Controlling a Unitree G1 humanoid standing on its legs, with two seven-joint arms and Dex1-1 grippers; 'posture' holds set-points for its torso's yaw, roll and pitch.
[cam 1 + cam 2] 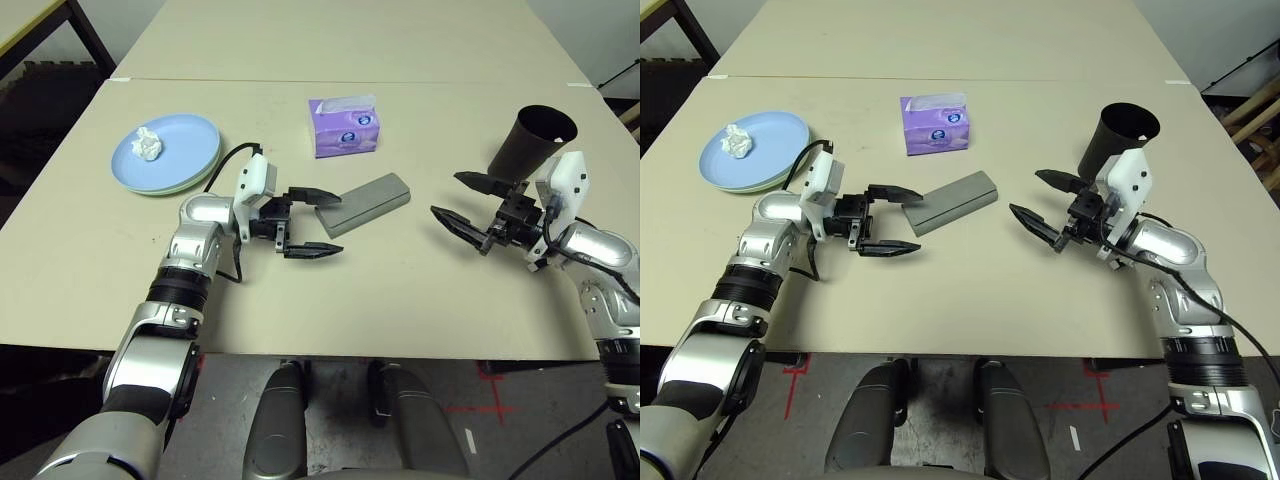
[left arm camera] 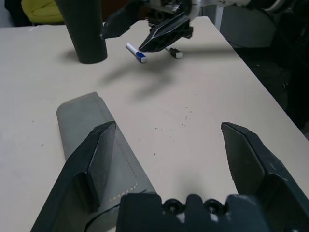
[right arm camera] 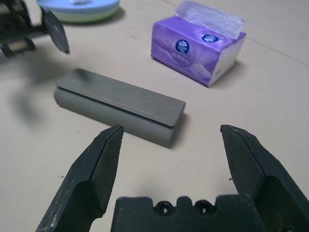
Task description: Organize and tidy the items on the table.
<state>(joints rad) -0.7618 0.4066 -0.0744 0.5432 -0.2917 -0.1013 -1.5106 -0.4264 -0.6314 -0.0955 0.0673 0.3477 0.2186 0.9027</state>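
The grey glasses case (image 1: 366, 204) lies closed at frame centre. The left gripper (image 1: 305, 222) is spread wide, one finger over the case's near end. It should be centred across the case's width before being closed. The right gripper (image 1: 462, 203), at right, is also spread and empty.

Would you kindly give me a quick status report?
Both grippers open, empty: left gripper, right gripper. Grey glasses case at left fingertips, ungrasped. Nothing blocking.

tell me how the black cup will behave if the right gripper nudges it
The black cup stands on its narrow end with the wide mouth up, so it probably tips easily. It looks thin-walled and empty, so likely light. Once down, its taper would probably make it roll in a curve.
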